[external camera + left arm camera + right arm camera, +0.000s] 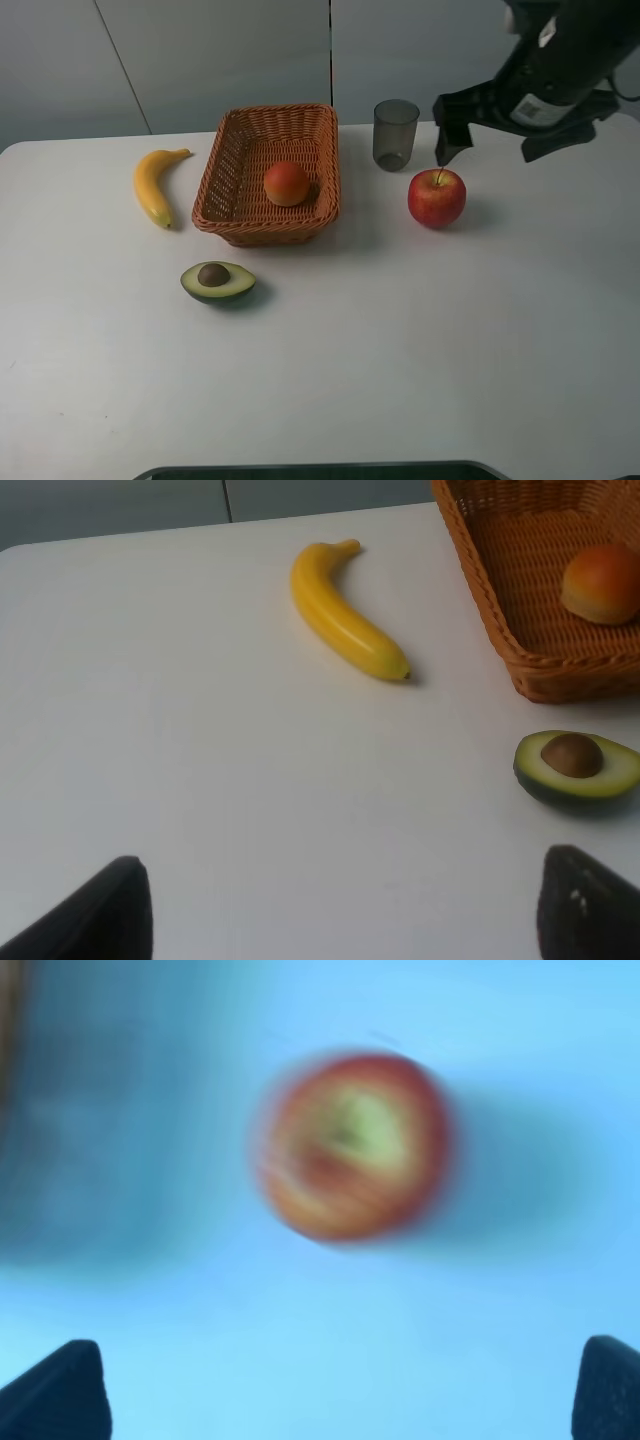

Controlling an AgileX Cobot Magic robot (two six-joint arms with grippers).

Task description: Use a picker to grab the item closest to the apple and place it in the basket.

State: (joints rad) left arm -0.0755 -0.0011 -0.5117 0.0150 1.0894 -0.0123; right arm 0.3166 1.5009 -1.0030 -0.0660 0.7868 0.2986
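Observation:
A red apple (pixel 436 197) sits right of the woven basket (pixel 262 232). Just behind it stands a grey translucent cup (pixel 395 134), the thing nearest to it. My right gripper (pixel 490 150) hovers open above and behind the apple, holding nothing. Its wrist view is blurred, with the apple (pixel 350 1145) ahead between the spread fingers (pixel 60 1390) and the basket's shadow a dark smear beside it. My left gripper (pixel 340 920) is open and empty over bare table, out of the high view.
An orange fruit (pixel 286 184) lies in the basket. A banana (pixel 153 183) lies left of the basket, and a halved avocado (pixel 217 281) sits in front of it. The left wrist view shows the banana (pixel 345 615), avocado (pixel 577 765) and basket corner (pixel 520 630).

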